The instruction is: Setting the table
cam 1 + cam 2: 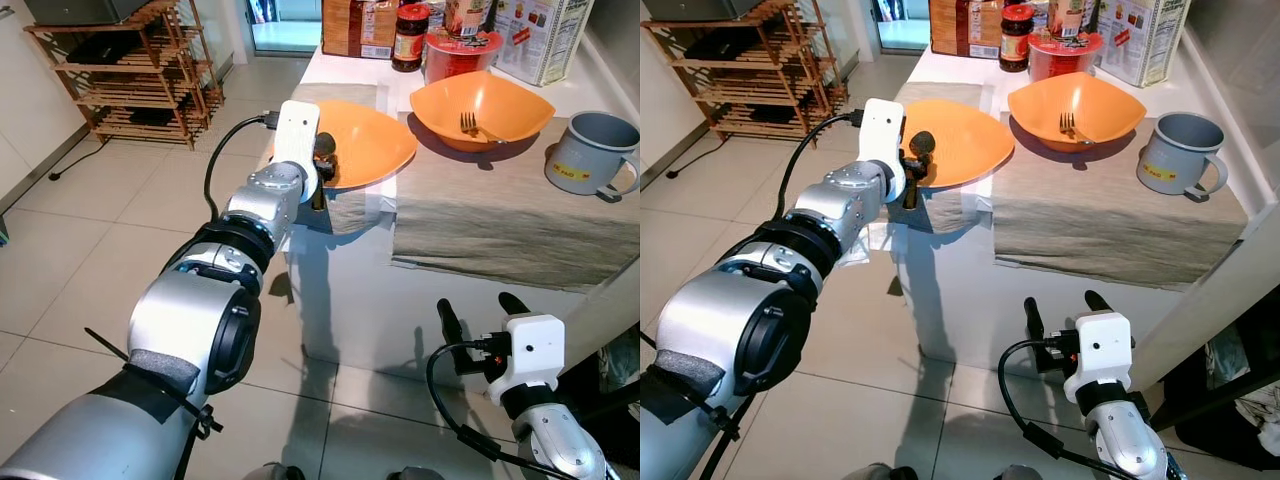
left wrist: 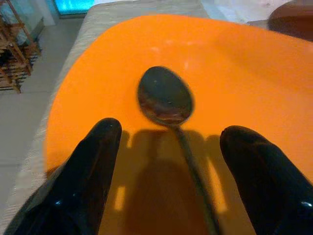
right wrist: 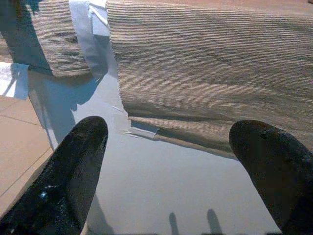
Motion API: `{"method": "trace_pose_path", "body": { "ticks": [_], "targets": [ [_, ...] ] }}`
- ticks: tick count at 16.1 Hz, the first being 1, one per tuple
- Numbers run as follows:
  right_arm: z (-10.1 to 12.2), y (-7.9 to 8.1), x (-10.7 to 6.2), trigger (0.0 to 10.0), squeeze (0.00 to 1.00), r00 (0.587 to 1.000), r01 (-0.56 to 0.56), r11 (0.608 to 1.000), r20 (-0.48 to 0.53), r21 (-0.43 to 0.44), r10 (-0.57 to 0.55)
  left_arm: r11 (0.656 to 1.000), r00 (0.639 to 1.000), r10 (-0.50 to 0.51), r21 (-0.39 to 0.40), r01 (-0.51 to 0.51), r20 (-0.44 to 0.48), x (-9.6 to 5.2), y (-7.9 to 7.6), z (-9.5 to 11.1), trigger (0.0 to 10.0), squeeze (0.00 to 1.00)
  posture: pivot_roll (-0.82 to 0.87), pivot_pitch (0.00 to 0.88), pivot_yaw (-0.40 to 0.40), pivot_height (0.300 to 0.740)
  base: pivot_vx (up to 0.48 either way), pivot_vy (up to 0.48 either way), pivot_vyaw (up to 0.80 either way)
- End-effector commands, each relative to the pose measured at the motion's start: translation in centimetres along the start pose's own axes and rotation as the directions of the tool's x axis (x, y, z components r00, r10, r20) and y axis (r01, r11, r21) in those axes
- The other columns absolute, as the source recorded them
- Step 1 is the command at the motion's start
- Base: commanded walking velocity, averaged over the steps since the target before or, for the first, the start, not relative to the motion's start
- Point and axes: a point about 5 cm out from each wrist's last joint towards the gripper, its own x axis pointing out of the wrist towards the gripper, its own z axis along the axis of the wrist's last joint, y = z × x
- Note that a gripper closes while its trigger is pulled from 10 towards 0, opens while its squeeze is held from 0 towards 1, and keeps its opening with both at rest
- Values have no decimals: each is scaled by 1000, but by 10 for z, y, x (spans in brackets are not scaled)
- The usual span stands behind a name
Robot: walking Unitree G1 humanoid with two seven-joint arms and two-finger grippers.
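**Spoon in the near orange bowl, left pincer over it**

While the left pincer (image 2: pixel 166 161) hangs over the near orange bowl (image 1: pixel 375 140) at the table's (image 1: pixel 350 290) left edge, its two fingers (image 2: pixel 93 166) stand apart w/ the spoon (image 2: pixel 165 98) lying between them, untouched. Spoon's scoop rests inside the bowl, handle running back toward the pincer. At approx 2 o'clock from that bowl sits a second orange bowl (image 1: pixel 500 100) w/ a fork (image 1: pixel 468 124) in it. Grey mug (image 1: pixel 590 152) at 3 o'clock, on the same grey cloth (image 1: pixel 480 220). Jars & boxes (image 1: pixel 450 35) at 12 o'clock, far end of table. Right pincer (image 1: pixel 485 312) is low in front of the table, fingers apart, holding nothing. Wooden rack (image 1: pixel 130 70) at 10 o'clock on the tile floor.
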Motion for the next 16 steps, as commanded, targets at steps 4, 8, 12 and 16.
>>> {"method": "trace_pose_path", "body": {
  "ticks": [4, 8, 12, 16],
  "targets": [
    [4, 5, 1, 10000, 0, 1000, -19, 1000, 9, 11, 19, 997, 998, -54, 59, 52, 31, 0, -8, 11, 10000, 0, -251, 60, 108, 740, 0, 0, 0],
    [4, 7, 3, 10000, 0, 1000, -28, 1000, 10, 9, 28, 997, 999, -36, 67, 39, -35, 0, -7, 0, 10000, 0, -250, 54, 107, 740, 0, 0, 0],
    [5, 8, 1, 10000, 0, 999, -31, 999, 9, 9, 31, 999, 998, -30, 41, 32, -51, 0, -5, -3, 10000, 0, -253, 61, 108, 740, 0, 0, 0],
    [5, 8, 0, 10000, 0, 1000, -29, 1000, 4, 9, 29, 999, 996, -42, 10, 42, -79, 0, -7, -9, 10000, 0, -259, 62, 109, 740, 0, 0, 0]
  ]
}}
